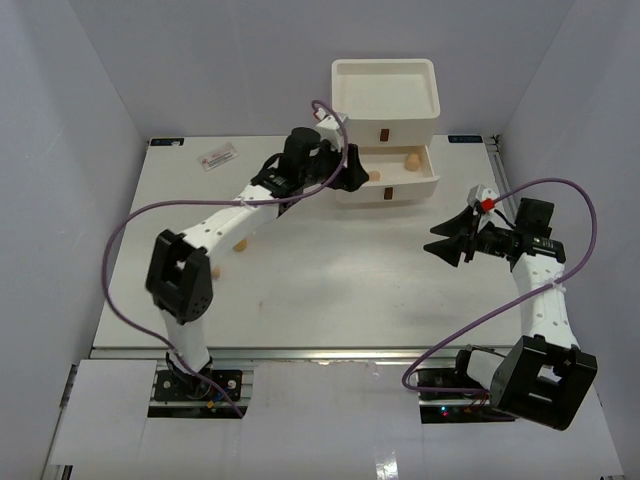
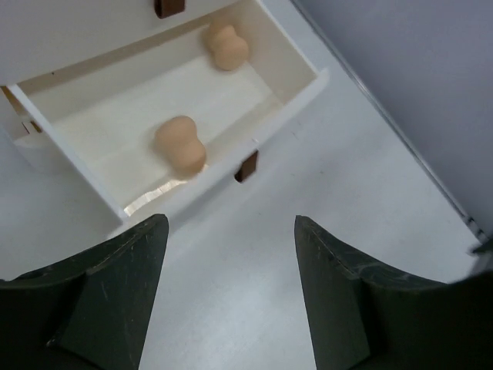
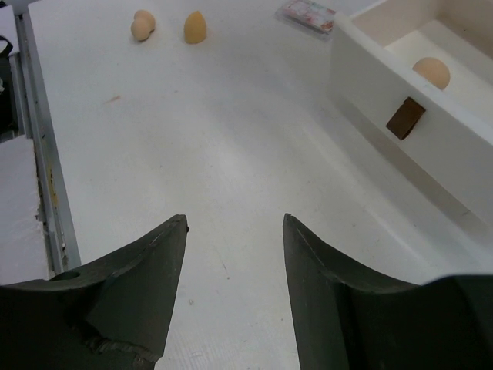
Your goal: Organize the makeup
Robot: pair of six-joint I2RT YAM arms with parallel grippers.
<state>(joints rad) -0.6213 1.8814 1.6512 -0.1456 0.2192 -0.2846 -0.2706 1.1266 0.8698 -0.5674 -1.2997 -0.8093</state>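
A peach sponge [image 2: 181, 144] lies in the open drawer [image 2: 289, 96] of the white box [image 1: 385, 100], and a second sponge [image 2: 226, 46] rests at the drawer's far end. My left gripper [image 2: 231, 223] hovers open just in front of that drawer, with nothing between its fingers. Out on the table lie two more sponges [image 3: 142, 25] [image 3: 195, 27] and a flat pink-red packet [image 3: 308, 14]. My right gripper [image 3: 235, 220] stands open and empty over the table to the right of the box. The tube and the bottle are out of view.
The drawer has a brown handle [image 2: 246, 166] on its front. The left arm [image 1: 230, 215] stretches across the table's left half and partly covers the loose sponges [image 1: 240, 245]. The packet [image 1: 218, 156] lies near the far left edge. Grey walls close in both sides.
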